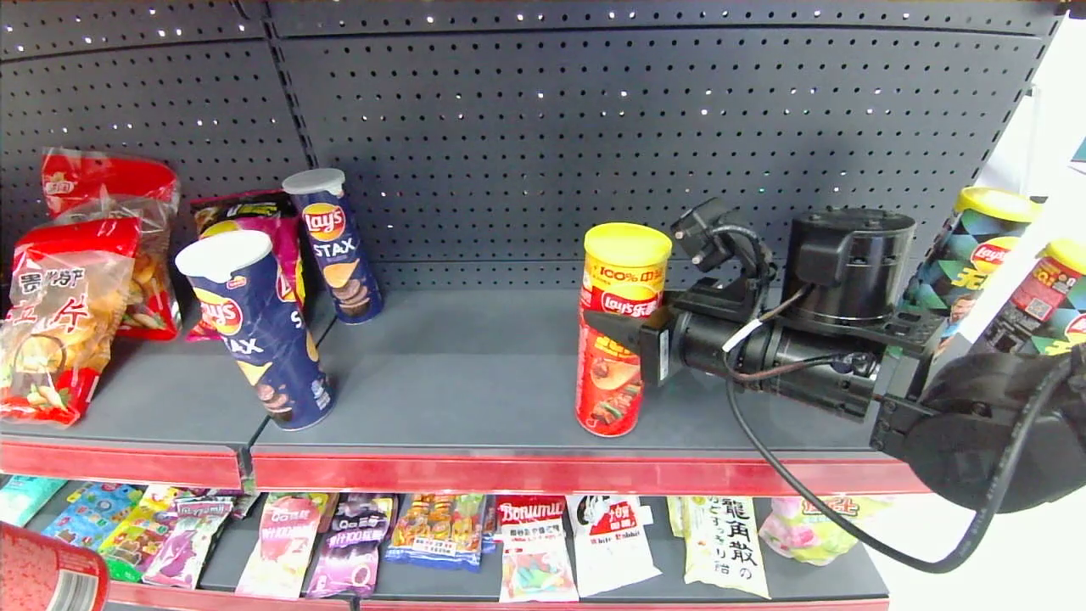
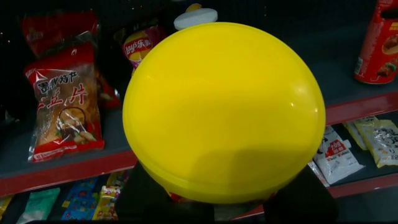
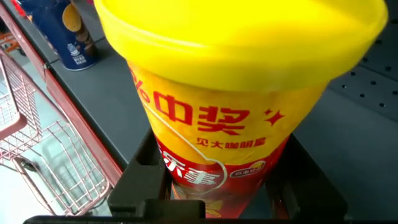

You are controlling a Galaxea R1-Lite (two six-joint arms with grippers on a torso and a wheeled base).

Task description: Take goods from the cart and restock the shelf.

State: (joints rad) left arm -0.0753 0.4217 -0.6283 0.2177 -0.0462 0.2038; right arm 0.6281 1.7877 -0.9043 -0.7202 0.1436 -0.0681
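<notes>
A red chip can with a yellow lid (image 1: 622, 331) stands upright on the grey shelf (image 1: 475, 373), right of centre and near its red front edge. My right gripper (image 1: 626, 333) comes in from the right and is shut on the can's middle. Up close, the same can (image 3: 236, 124) sits between the dark fingers (image 3: 142, 171). My left gripper (image 2: 221, 208) is shut on a second red can, whose yellow lid (image 2: 224, 106) faces the left wrist camera. That second can (image 1: 42, 577) shows at the bottom left of the head view, below the shelf.
Two blue cans stand at the shelf's left, one tilted (image 1: 263, 331) and one at the back (image 1: 335, 242), beside snack bags (image 1: 59, 322). More cans (image 1: 976, 246) stand at the far right. Packets (image 1: 526, 543) fill the lower shelf. The wire cart (image 3: 37, 155) is beside the shelf.
</notes>
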